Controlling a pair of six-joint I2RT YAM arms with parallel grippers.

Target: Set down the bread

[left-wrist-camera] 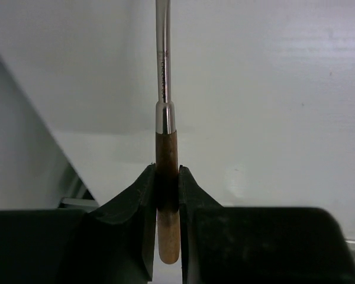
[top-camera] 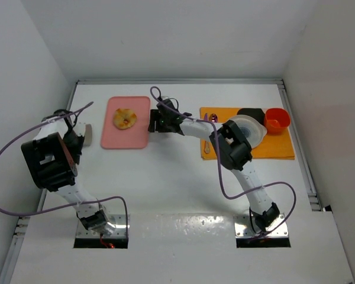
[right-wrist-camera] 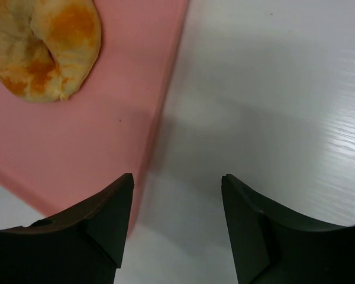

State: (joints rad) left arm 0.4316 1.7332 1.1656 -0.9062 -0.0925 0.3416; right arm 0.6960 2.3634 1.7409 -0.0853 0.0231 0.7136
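The bread (top-camera: 125,118) is a small golden-brown knotted bun lying on a pink board (top-camera: 127,140) at the back left. In the right wrist view the bread (right-wrist-camera: 47,47) sits at the top left on the board (right-wrist-camera: 77,148). My right gripper (top-camera: 154,122) is open and empty just off the board's right edge, apart from the bread; in its own view the gripper (right-wrist-camera: 177,177) straddles that edge. My left gripper (top-camera: 76,135) is left of the board and, in its own view (left-wrist-camera: 167,168), is shut on a utensil with a wooden handle and a metal shaft (left-wrist-camera: 165,148).
An orange mat (top-camera: 281,148) at the back right carries a white plate (top-camera: 253,131), a red cup (top-camera: 277,120), a black object (top-camera: 250,112) and a spoon (top-camera: 213,120). White walls enclose the table on three sides.
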